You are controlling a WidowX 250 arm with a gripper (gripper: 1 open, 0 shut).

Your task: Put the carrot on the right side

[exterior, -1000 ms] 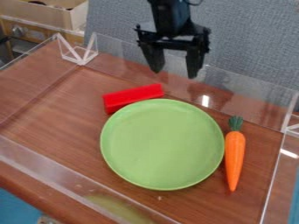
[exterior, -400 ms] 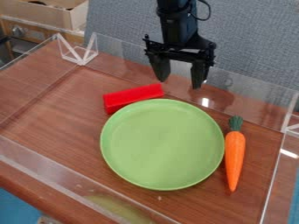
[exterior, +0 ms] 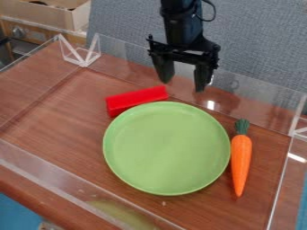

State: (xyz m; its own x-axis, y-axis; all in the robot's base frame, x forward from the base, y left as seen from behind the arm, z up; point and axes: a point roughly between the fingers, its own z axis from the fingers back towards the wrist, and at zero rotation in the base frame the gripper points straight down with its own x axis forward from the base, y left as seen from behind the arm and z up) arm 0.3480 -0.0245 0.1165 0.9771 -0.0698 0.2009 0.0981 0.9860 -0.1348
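The carrot (exterior: 240, 157) is a small orange toy with a dark green leafy top, lying lengthwise on the wooden table just right of the green plate (exterior: 166, 146), its tip toward the front. My gripper (exterior: 182, 74) hangs well behind the plate at the back of the table, pointing down. Its black fingers (exterior: 203, 73) are spread apart with nothing between them. It is far from the carrot and touches nothing.
A red rectangular block (exterior: 135, 101) lies against the plate's back left rim. Clear acrylic walls (exterior: 258, 94) fence the wooden table on all sides. A white triangular bracket (exterior: 82, 51) sits at the back left, with cardboard boxes (exterior: 42, 13) behind it.
The gripper has shifted slightly to the right at the back of the table and stayed open. The carrot, plate and block have not moved.
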